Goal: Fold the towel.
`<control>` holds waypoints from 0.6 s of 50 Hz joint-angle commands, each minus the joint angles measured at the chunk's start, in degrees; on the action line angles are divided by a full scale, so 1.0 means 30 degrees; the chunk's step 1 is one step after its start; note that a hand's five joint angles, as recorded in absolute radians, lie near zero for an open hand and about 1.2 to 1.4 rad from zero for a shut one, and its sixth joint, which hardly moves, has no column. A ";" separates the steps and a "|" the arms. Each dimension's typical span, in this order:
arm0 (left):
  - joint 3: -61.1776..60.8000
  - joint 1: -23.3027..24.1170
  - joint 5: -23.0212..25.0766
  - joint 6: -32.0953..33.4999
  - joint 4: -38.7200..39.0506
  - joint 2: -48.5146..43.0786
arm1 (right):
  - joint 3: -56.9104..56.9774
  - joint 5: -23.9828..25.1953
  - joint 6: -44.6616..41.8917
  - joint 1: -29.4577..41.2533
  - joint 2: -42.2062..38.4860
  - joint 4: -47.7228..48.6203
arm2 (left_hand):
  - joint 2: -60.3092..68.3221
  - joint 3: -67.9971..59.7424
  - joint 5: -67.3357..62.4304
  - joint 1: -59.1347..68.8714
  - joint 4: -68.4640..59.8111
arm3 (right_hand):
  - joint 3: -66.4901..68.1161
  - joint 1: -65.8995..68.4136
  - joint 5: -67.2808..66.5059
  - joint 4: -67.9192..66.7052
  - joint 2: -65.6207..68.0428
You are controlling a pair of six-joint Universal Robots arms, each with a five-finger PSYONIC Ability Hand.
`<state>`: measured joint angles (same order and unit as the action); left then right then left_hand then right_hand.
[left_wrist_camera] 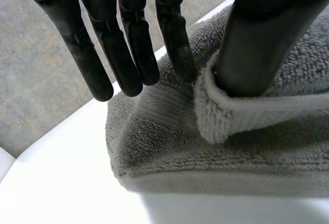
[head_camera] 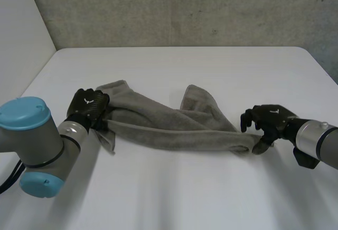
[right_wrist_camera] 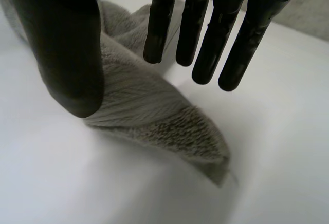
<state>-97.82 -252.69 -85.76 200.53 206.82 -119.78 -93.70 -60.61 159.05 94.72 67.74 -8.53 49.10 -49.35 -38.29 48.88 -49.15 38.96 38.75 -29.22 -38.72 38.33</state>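
White table (head_camera: 174,188) bearing bunched towel (head_camera: 169,127) across middle; left hand (head_camera: 88,103) at one end, right hand (head_camera: 269,118) at other, fingers straight, nothing pinched. Could catch only one layer on closing; crooked fold from rumpled ends.

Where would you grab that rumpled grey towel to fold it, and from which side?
At its two narrow ends, coming in from the outer sides. The towel lies bunched in a long band across the table, so the ends likely give the clearest edge to pinch. The left robot hand and right robot hand sit at those ends, fingers straight.
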 commanded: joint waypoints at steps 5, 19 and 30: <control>0.0088 0.0001 -0.0096 0.0071 0.0055 -0.0503 | 0.0500 0.0047 0.0039 0.0038 -0.1134 -0.0642 | -0.2138 0.2224 0.1869 -0.2065 0.2155 | 0.6887 0.6957 -0.6800 -0.6964 0.7097; 0.0293 0.0001 -0.0213 -0.0017 0.0230 -0.1293 | 0.0326 0.0369 0.0653 -0.0664 0.0095 -0.0528 | -0.4999 0.5084 0.4729 -0.4925 0.5015 | 1.3681 1.3751 -1.3595 -1.3759 1.3892; 0.1143 -0.0057 -0.2088 -0.0750 0.0231 -0.1470 | 0.0237 0.0340 0.0918 -0.0840 0.0302 -0.0233 | -0.4382 0.4467 0.4113 -0.4309 0.4399 | 1.3681 1.3751 -1.3595 -1.3759 1.3892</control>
<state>-95.76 -252.78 -88.77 199.69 207.57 -124.04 -92.89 -59.56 161.73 92.30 68.59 -9.47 36.67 -38.62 -24.90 35.60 -36.75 76.25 74.69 -66.01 -76.91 76.05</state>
